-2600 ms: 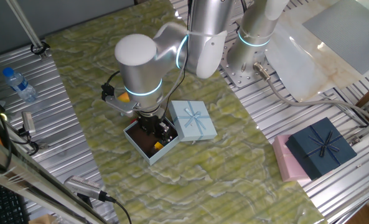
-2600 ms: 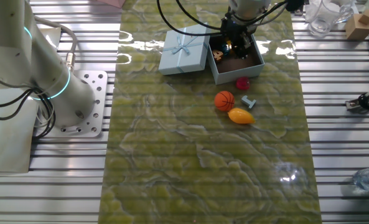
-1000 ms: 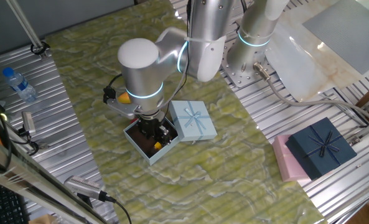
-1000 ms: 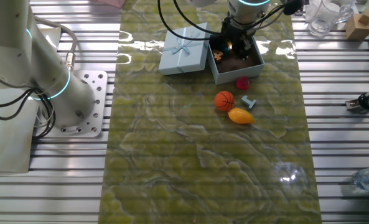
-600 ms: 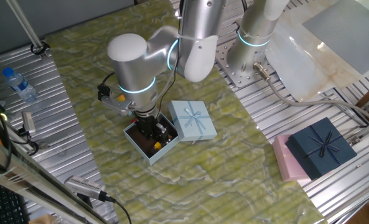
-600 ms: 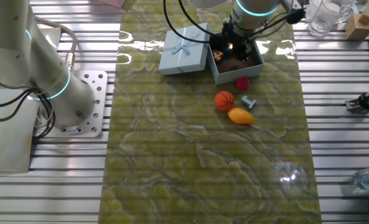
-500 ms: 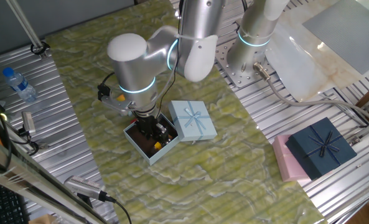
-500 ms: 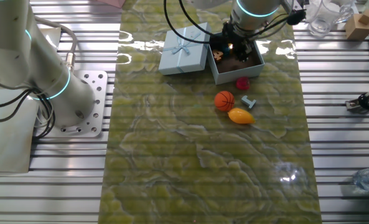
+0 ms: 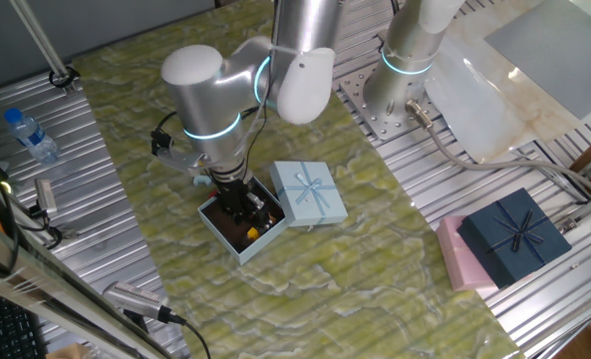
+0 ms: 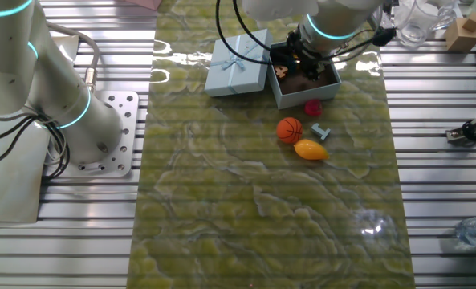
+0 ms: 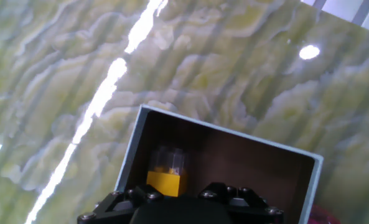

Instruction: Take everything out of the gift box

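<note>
Your tool (image 10: 302, 63) is lowered into the gift box (image 10: 331, 81) at upper centre of the other fixed view; its fingertips are hidden, so you cannot tell whether it is gripping anything, but it is spread about half open. In the hand view, a yellow piece (image 11: 165, 176) lies inside, against the left wall. An orange bit (image 10: 282, 71) shows by the box's left wall. The lid (image 10: 238, 66) rests just left of the box. Already out, below the box on the counter (image 10: 246, 209): a magenta piece (image 10: 312, 107), an orange basketball (image 10: 290, 130), a small blue piece (image 10: 321, 131) and a mango-like fruit (image 10: 311, 149). Judge the task over half done; the small bits remain.
</note>
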